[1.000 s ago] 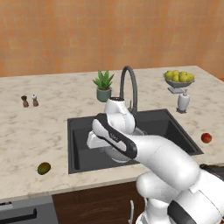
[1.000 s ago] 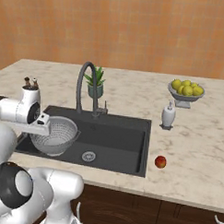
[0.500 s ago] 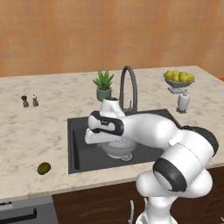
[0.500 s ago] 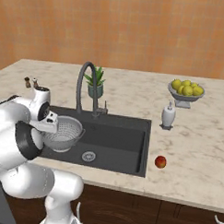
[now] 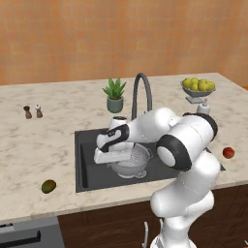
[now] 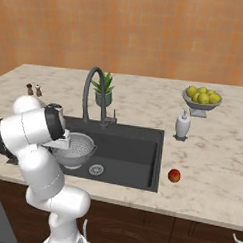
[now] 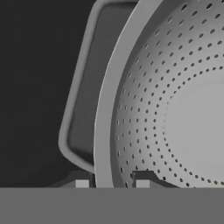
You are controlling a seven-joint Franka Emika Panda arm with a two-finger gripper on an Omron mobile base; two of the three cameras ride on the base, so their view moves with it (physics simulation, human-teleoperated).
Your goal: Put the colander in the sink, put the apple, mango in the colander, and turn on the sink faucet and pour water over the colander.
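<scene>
colander: the round silver-grey perforated metal colander [image 5: 130, 161] is down in the sink, held by its rim, near the left end, just beside the round silver drain [image 6: 96, 169]. Can't tell if its bottom is touching the basin floor yet.
sink: big rectangular dark grey basin [image 5: 86, 172] sunk into the marble desk [image 5: 43, 145].
jaws: pinched narrow on the colander's rim next to one side handle; in the hand view one fingertip [image 7: 82, 183] is outside the rim and the other inside. Gripper [image 7: 112, 183] is clamped on it, basically.
step in hand: looks like setting the colander down. I'd lower it flat until it rests on the basin floor, then open up and lift straight out so the rim doesn't get dragged or tipped.
placement tip: keep it under the tall dark grey gooseneck faucet [image 6: 89, 92], otherwise the water misses later.
mango: small green-orange oval fruit [image 5: 48, 186] on the desk front left of the sink.
apple: small red round fruit [image 6: 174, 175] on the desk just right of the sink.
progress: early, I'd say. Fruit and tap untouched.
</scene>
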